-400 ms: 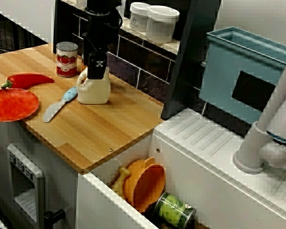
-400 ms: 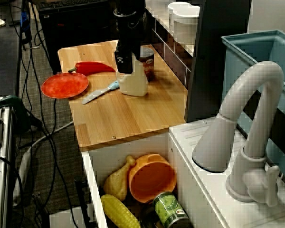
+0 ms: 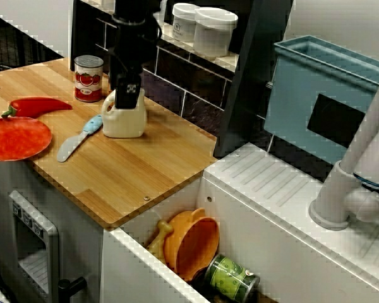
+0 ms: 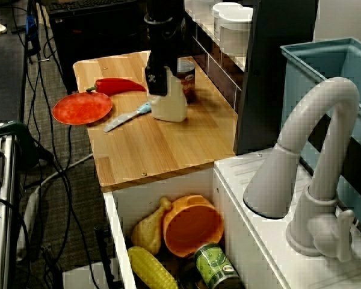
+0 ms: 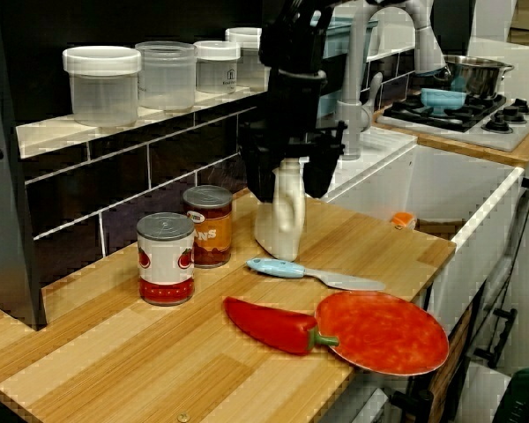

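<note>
On the wooden counter [image 3: 132,170], seen from over the sink, a red plate [image 3: 16,137] lies at the far left with a red pepper [image 3: 38,106] just behind it. Next comes a tomato can [image 3: 88,77]. A blue-handled knife [image 3: 79,139] lies between the plate and a cream bottle [image 3: 123,120], its handle close to the bottle's foot. The bottle stands upright near the tiled back wall. The gripper [image 3: 127,95] hangs straight down over its top.

From here, and from behind the tap, the gripper's near fingertip shows in front of the bottle. The view from the counter's end shows both fingers [image 5: 260,172]. There they stand apart, one on each side of the bottle's upper part and close against it. Whether they press it I cannot tell.

That end view also shows a second can [image 5: 209,226] just beside the tomato can, which the arm covers in the view over the sink. Further right are lidded jars [image 3: 205,28] on a shelf, a blue bin [image 3: 322,95] and a white tap [image 3: 360,177]. In the sink lie an orange bowl [image 3: 192,243] and a green can [image 3: 232,278]. The corn cob [image 4: 151,268] shows only from behind the tap.
</note>
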You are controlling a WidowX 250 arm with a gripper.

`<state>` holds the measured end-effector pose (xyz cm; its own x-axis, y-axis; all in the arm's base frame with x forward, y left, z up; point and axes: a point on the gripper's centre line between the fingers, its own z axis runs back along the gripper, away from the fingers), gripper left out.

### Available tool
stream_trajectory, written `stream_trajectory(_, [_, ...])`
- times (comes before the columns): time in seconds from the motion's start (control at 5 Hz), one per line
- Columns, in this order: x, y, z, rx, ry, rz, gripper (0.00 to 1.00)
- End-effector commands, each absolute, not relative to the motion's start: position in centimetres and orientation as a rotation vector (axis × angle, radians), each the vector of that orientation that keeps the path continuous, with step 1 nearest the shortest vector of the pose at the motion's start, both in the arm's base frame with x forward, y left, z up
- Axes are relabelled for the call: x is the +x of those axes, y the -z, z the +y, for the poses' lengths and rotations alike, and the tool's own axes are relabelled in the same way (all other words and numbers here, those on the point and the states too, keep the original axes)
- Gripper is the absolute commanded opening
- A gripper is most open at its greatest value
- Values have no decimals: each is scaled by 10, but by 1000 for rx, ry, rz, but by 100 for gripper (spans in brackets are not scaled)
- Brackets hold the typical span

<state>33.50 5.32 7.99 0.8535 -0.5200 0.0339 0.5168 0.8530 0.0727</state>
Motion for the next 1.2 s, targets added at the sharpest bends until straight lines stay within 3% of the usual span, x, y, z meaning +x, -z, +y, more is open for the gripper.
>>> stream_trajectory(0.0, [328,-87,51,63,548,-74,100])
stream_trajectory(0.2, [326,-83,49,58,543,-68,100])
stream_trajectory(0.4, [327,-80,50,41,531,-68,0])
stream_trajectory(0.6, [328,-76,50,36,528,-64,0])
stream_trajectory(1.0, [329,-94,52,-13,545,-66,0])
